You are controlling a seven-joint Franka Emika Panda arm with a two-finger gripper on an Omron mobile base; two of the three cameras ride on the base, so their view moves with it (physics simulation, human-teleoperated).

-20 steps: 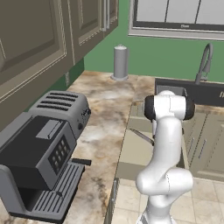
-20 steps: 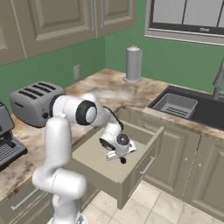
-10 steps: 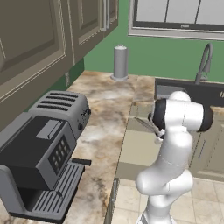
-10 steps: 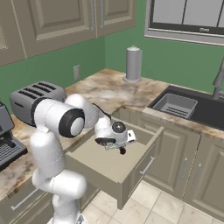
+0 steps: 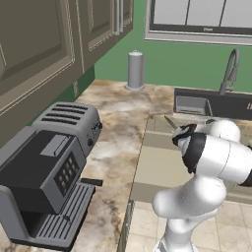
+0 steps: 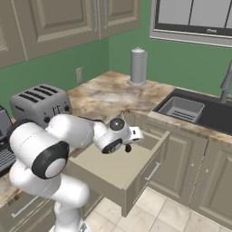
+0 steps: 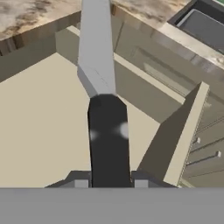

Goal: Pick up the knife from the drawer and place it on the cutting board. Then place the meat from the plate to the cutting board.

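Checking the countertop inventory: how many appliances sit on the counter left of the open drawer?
2: a toaster beside the wall, and a coffee machine in front of it near the counter edge. More may lie outside the frames.

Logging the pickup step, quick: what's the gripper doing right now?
Gripper: closed on the black handle of the knife, held above the open drawer.

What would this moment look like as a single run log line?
phase: knife pickup | gripper: shut on knife by black handle | knife: lifted above open drawer | cutting board: knife not placed yet
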